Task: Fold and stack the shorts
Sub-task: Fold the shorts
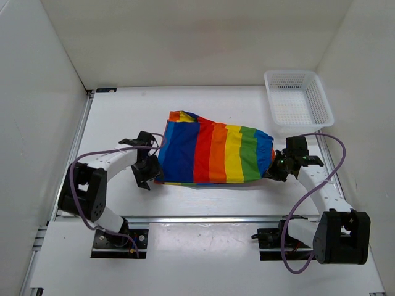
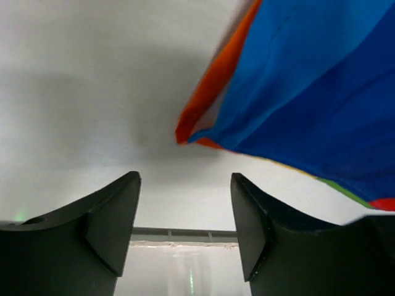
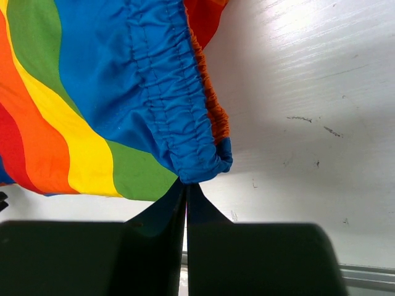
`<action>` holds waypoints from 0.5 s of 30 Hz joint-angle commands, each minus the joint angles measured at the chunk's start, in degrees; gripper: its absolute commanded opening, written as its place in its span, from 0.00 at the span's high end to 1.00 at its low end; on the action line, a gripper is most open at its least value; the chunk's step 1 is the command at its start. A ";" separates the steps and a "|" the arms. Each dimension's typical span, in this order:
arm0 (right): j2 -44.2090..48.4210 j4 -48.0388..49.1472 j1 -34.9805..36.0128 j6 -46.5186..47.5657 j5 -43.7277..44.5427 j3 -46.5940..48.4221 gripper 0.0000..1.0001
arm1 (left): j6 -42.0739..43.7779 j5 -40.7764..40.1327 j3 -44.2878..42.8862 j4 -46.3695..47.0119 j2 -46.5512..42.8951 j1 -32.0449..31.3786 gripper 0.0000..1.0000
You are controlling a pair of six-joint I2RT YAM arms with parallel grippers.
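The rainbow-striped shorts lie spread in the middle of the table, blue end to the left and green and blue waistband end to the right. My left gripper is open and empty just off the shorts' left near corner. In the left wrist view the gripper holds nothing, and the blue and orange cloth hangs ahead and to the right of it. My right gripper is at the shorts' right edge. In the right wrist view it is shut on the gathered blue waistband.
A white mesh basket stands at the back right, just behind the right arm. The table's metal rail runs along the near edge. White walls close in the sides and back.
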State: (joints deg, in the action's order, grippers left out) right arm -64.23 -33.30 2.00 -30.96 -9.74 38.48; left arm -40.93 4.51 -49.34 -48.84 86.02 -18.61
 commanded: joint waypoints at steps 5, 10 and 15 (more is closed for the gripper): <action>-1.25 -1.15 0.20 0.29 1.48 2.13 1.00 | 2.34 1.55 -4.88 5.60 7.40 0.59 0.57; -1.25 -1.15 0.20 1.51 1.48 2.65 1.00 | 4.63 -4.68 -8.84 5.60 9.96 0.59 0.90; 0.06 -5.10 0.20 4.14 1.48 5.55 1.00 | 4.55 -11.10 -12.79 -4.04 -2.06 0.59 0.90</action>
State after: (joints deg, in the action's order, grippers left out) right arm -65.49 -35.44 2.00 -29.71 -9.15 40.14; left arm -37.06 -0.34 -58.22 -47.42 92.75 -18.48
